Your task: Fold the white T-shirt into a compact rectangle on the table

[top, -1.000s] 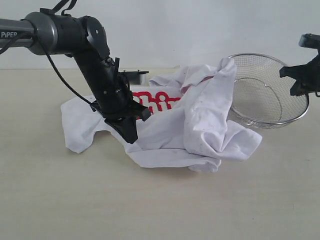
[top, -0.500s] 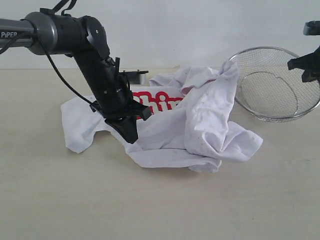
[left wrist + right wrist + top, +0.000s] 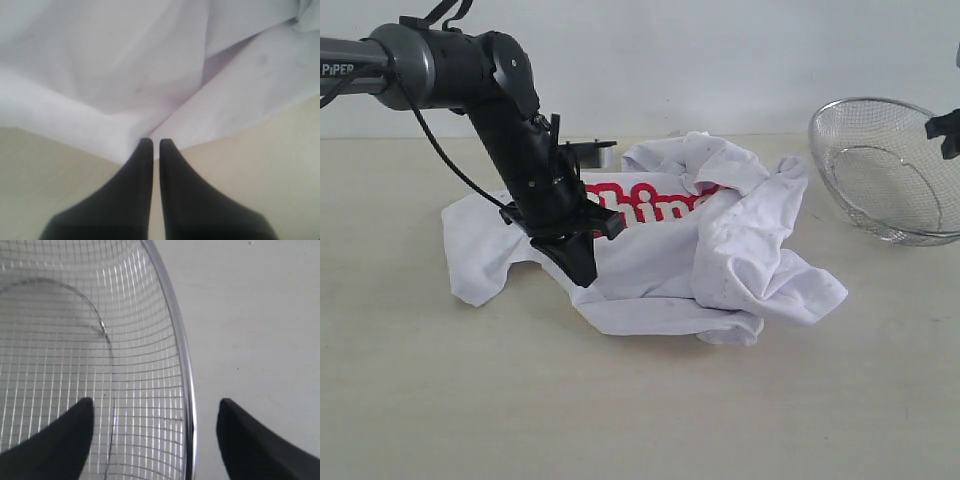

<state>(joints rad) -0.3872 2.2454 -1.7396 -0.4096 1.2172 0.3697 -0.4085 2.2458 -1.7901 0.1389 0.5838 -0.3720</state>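
The white T-shirt (image 3: 650, 260) lies crumpled on the table (image 3: 620, 410), with red lettering (image 3: 645, 203) showing at its middle and a bunched fold at its right. My left gripper (image 3: 583, 272) points down at the shirt's front edge. It is shut, and its fingertips (image 3: 145, 145) hover a little above the hem of the T-shirt (image 3: 125, 75) with no cloth seen between them. My right gripper (image 3: 155, 401) is open at the far right, and its jaws stand on either side of the basket's rim (image 3: 187, 390) without touching it.
A silver wire-mesh basket (image 3: 885, 170) sits at the back right, apart from the shirt. Bare table lies in front of the shirt.
The basket slid right with my right gripper, away from the shirt, and the fold leaning on it slumped. The right gripper then opened off the rim. The left arm stayed put.
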